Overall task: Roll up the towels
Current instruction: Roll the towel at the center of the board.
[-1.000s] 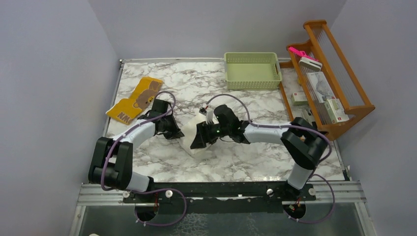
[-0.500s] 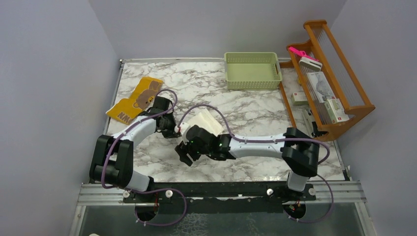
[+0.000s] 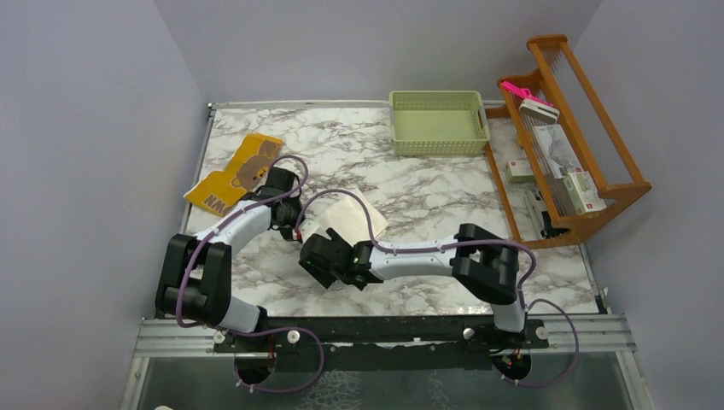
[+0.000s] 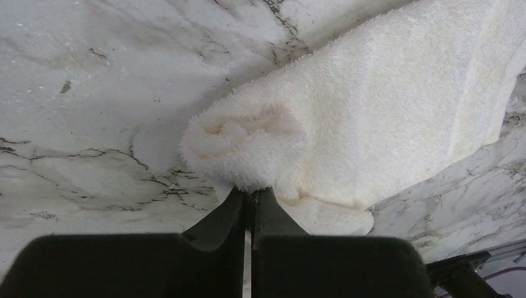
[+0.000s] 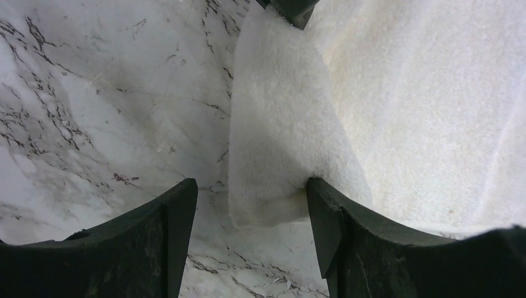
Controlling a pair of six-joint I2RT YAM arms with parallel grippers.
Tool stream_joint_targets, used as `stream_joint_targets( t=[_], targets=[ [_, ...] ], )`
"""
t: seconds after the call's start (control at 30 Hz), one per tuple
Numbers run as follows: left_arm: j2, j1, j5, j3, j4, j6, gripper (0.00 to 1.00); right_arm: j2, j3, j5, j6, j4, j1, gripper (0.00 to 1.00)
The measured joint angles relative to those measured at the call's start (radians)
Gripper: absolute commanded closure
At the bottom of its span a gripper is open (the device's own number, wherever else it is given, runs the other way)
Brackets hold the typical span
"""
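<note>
Rolling begun: plain cream-white terry towel [image 3: 350,218], frame centre on marble desk [image 3: 341,145], partly rolled; left jaws clamped on roll end, right jaws wide astride it. Mustard-yellow bear-print towel [image 3: 235,171], upper left, flat, untouched.

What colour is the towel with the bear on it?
The bear towel is mustard yellow; the top view shows it best.

The centre towel [image 3: 350,215] lies in the middle of the table [image 3: 427,188]. The second towel [image 3: 230,175] lies behind it, to the left. The basket [image 3: 440,147] sits at the far edge. The rack [image 3: 608,198] stands along the right edge.
</note>
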Motion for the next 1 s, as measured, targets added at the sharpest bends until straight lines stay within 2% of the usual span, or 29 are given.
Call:
stream_joint_targets(
  t=[0.2, 0.43, 1.0],
  targets=[
    [0.008, 0.0, -0.001, 0.009, -0.009, 0.004, 1.0, -0.061, -0.072, 0.053, -0.016, 0.051, 0.023, 0.31],
    [0.014, 0.0, -0.002, 0.013, -0.012, 0.005, 1.0, -0.145, -0.08, 0.066, -0.042, 0.093, 0.024, 0.13],
    [0.014, 0.0, -0.002, 0.014, -0.014, 0.008, 1.0, -0.014, 0.01, 0.083, 0.027, -0.016, 0.019, 0.13]
  ],
)
